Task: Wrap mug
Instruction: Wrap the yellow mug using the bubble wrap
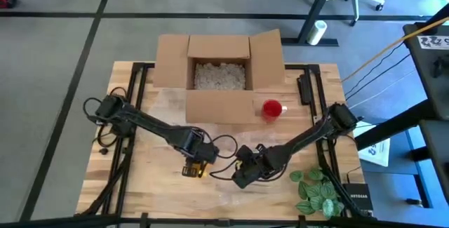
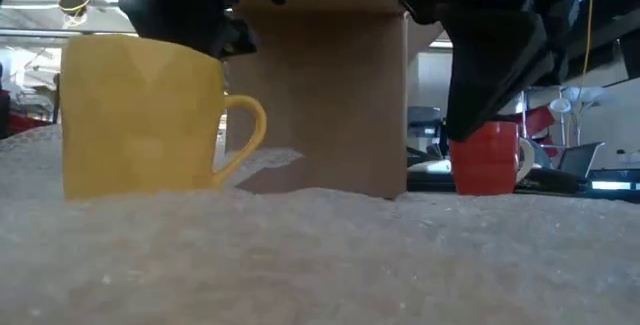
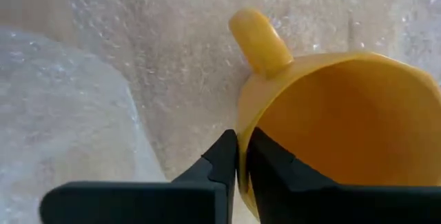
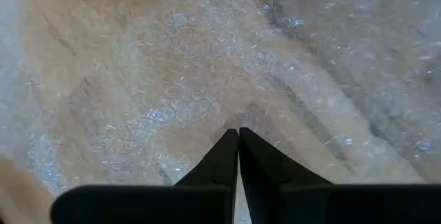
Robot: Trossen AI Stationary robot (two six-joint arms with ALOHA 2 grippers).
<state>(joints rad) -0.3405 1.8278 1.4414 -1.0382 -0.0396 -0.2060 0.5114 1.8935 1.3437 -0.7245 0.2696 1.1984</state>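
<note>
Two tools: one pinching.
Left tool [image 3: 241,158]: clamps yellow mug [image 3: 344,127] rim.
Right tool [image 4: 238,151]: closed, empty above bubble wrap [image 4: 207,79].
Risk: mug tips if wrap tugs.

The mug [image 1: 197,168] stands upright on the bubble wrap [image 1: 217,186] at the table's [image 1: 140,186] near middle, with the left gripper [image 1: 200,159] on its rim at 12 o'clock. The right gripper [image 1: 240,179] sits just beside the mug at 3 o'clock. The box [image 1: 219,77] lies at 12 o'clock, filler [image 1: 219,75] in it. A second mug [image 1: 272,108] stands at 1 o'clock, leaves [image 1: 317,189] at 4 o'clock
</note>
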